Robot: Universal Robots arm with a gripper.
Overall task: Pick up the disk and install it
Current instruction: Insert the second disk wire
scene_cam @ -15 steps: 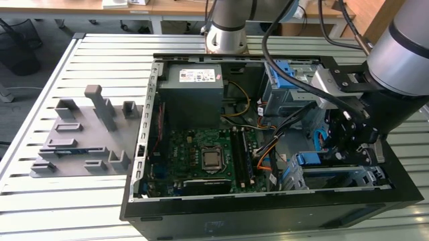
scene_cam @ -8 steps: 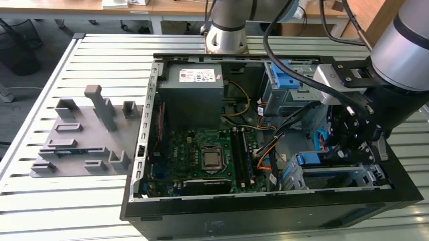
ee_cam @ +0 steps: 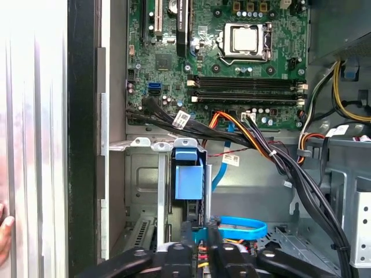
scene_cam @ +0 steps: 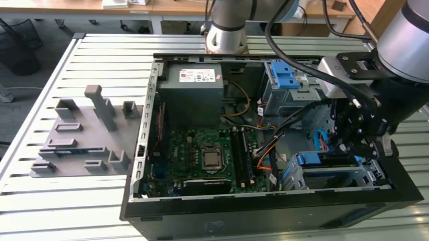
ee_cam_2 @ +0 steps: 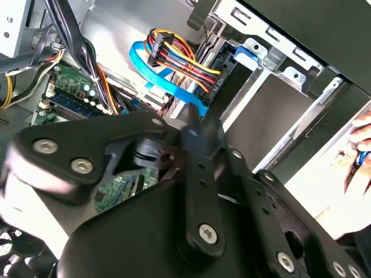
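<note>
Seemingly, the disk [ee_cam: 188,174] is seated on edge in the drive cage [ee_cam: 145,174] at the corner of the open computer case [scene_cam: 268,211], on the exterior view's right. Its blue bracket tab is turned toward the motherboard [ee_cam: 232,58]. In the exterior view the same blue tab [scene_cam: 310,159] is seen at the cage's inner end, with the disk's dark upper edge running from it toward the case wall. The gripper [ee_cam: 200,246] is held directly over that run, at the end away from the tab, so the disk's long axis is judged to lie in line with the gripper rather than across it. The fingers are drawn close together, and no part of the disk is seen between them; whether something thin is pinched there cannot be told. A blue flat cable [ee_cam: 243,226] and a bundle of coloured wires [ee_cam_2: 174,55] are looped just beside the fingertips, between the gripper and the cage's open end. The disk is therefore judged to be in the bay, with the gripper nearest its cable end and not carrying it. A person's hand [ee_cam: 4,229] is seen at the outer side of the case.
</note>
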